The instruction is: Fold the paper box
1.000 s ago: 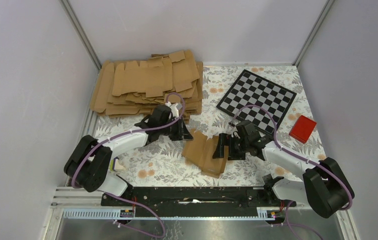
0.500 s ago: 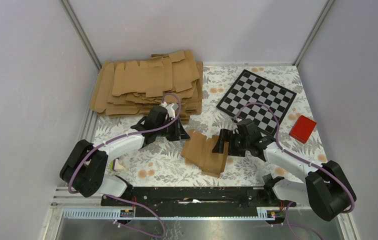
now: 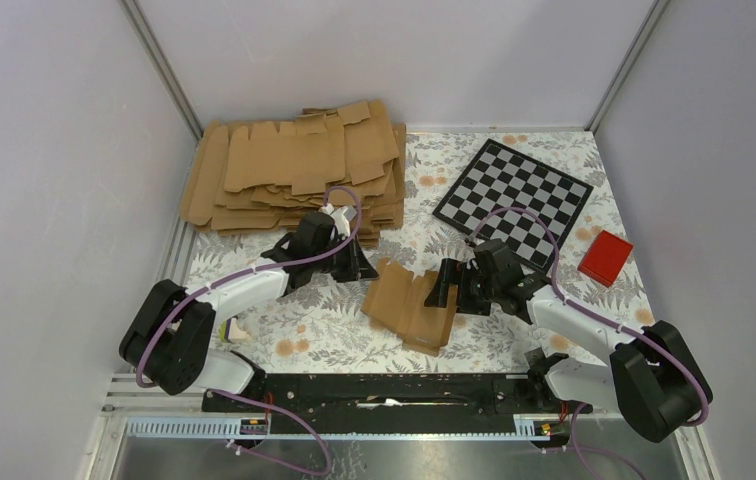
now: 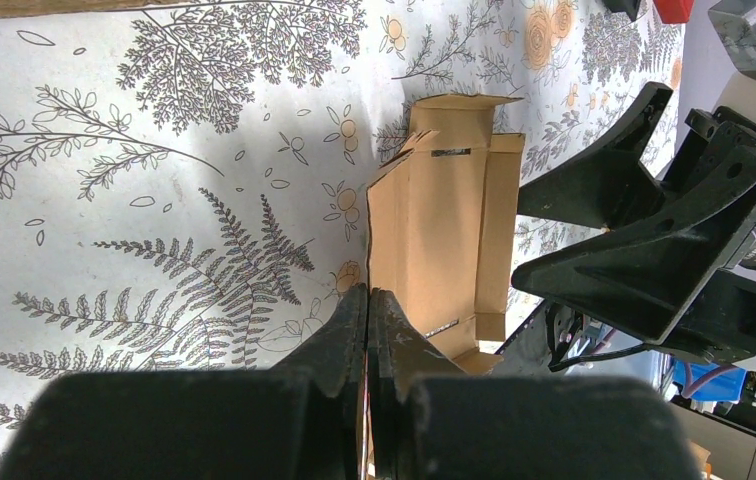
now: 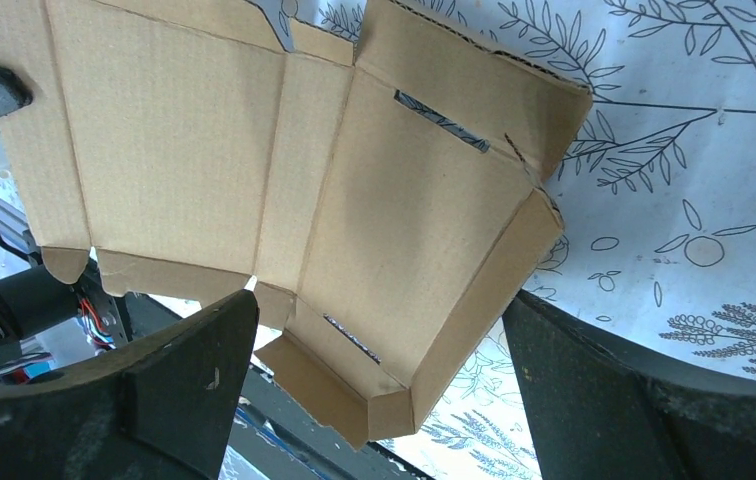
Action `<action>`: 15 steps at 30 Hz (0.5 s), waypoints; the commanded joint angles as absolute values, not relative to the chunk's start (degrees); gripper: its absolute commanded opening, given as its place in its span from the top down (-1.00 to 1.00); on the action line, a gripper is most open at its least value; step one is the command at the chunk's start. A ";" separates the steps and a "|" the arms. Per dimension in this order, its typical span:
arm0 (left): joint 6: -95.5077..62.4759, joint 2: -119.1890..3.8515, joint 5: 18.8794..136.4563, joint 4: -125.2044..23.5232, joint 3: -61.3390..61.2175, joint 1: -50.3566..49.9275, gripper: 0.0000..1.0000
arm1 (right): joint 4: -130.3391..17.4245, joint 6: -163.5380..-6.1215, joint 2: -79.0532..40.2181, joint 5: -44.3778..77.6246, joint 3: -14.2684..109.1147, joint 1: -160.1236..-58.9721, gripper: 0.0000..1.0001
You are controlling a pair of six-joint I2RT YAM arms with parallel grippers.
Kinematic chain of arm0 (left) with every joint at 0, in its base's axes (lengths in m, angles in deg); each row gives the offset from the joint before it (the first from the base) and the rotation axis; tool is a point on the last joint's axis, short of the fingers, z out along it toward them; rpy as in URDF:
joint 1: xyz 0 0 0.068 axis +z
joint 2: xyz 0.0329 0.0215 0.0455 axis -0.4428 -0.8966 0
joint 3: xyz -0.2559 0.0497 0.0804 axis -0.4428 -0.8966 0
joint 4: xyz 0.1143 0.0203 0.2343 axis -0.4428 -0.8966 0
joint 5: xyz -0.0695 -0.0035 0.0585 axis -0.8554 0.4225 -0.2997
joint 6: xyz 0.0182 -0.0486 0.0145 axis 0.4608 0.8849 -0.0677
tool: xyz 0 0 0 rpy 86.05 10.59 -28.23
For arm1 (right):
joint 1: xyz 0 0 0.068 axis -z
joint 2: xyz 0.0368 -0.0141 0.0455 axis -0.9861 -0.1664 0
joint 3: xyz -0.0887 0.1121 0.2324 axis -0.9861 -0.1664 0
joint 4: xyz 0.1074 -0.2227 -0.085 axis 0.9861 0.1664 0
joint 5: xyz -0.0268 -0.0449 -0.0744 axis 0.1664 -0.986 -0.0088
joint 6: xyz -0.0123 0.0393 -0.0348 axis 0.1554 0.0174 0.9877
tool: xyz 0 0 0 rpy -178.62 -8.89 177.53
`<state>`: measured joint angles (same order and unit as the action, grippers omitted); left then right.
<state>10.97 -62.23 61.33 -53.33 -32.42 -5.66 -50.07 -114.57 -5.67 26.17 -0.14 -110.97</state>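
Note:
The paper box (image 3: 406, 305) is a small brown cardboard piece, partly folded, lying on the floral cloth between the two arms. In the left wrist view the paper box (image 4: 444, 230) has side flaps raised. My left gripper (image 3: 365, 270) sits at its far left corner, and the left gripper (image 4: 367, 300) is shut with the box's left edge running in between the jaws. My right gripper (image 3: 447, 290) stands at the box's right side. The right gripper (image 5: 379, 300) is wide open, its fingers either side of a folded corner of the paper box (image 5: 254, 170).
A big pile of flat cardboard blanks (image 3: 294, 175) lies at the back left, just behind the left arm. A checkerboard (image 3: 512, 195) lies at the back right with a small red block (image 3: 605, 257) beside it. Grey walls close in on three sides.
The left jaws have closed fully on the box's edge. The left wrist shifted slightly to the left and the right one slightly toward the back, the right gripper edging nearer the box; the box barely moved.

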 commanded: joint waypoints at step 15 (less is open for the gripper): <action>13.00 -64.72 56.95 -51.80 -30.64 -5.66 0.36 | -50.75 -116.16 -9.03 28.31 -0.47 -111.36 -0.95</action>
